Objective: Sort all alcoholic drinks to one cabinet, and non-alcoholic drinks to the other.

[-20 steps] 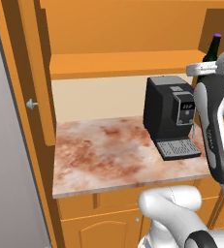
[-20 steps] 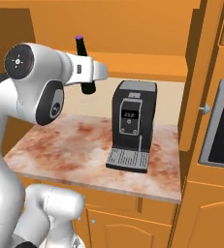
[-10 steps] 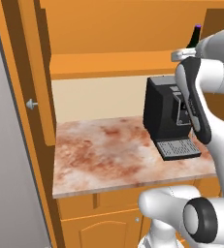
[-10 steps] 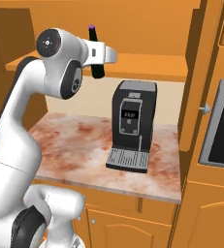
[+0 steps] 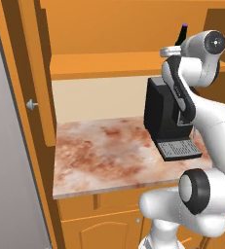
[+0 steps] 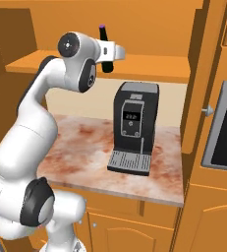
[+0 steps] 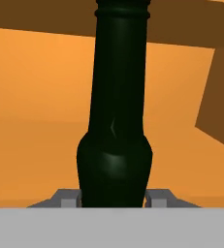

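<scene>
Dark bottle (image 6: pixel 105 47) in hand (image 6: pixel 111 53) above coffee machine (image 6: pixel 133 127).

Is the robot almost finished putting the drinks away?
Not yet, as far as these views show. No bottle is visible put away in the open cabinet. The gripper is shut on the dark bottle, raised at shelf height above the coffee machine. It has yet to be set down.

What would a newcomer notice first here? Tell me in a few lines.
The white arm holds a dark green-black bottle with a purple cap up at the open cabinet shelf, the claw shut around its body. Below, a black coffee machine stands on the marbled reddish counter at the back, right of its middle.
</scene>
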